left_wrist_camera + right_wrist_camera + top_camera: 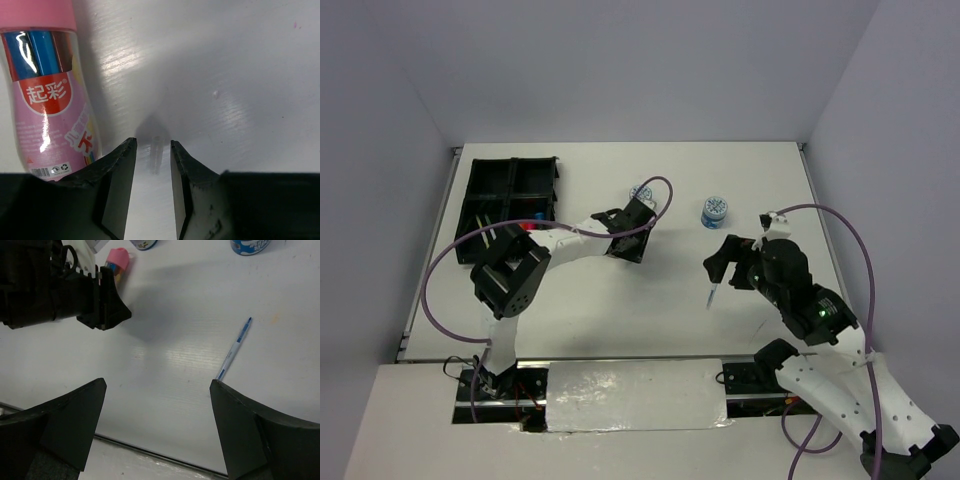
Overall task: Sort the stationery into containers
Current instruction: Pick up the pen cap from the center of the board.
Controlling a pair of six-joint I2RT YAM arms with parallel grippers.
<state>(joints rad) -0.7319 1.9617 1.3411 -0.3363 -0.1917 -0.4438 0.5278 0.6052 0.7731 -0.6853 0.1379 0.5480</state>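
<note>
- Where my left arm reaches over the middle of the desk (620, 320), my left hand (152, 147) points down at a small clear strip on the surface, its fingers (120, 170) a narrow gap apart with the strip between them.
- The pink tube (47, 100) lies just beside that hand's left finger, outside the gap; I cannot tell whether they touch.
- My right hand (157, 390) hangs wide open and empty over the desk's right half.
- The grey-blue pen (233, 349) lies flat ahead of it, nearer its right finger, touching neither.
- One blue-white tub (715, 211) stands beyond the pen; a second tub (642, 193) stands just past my left hand.
- The black organiser tray (472, 200) sits at the far left corner, well apart from both hands, with something red (530, 226) in a near compartment.
</note>
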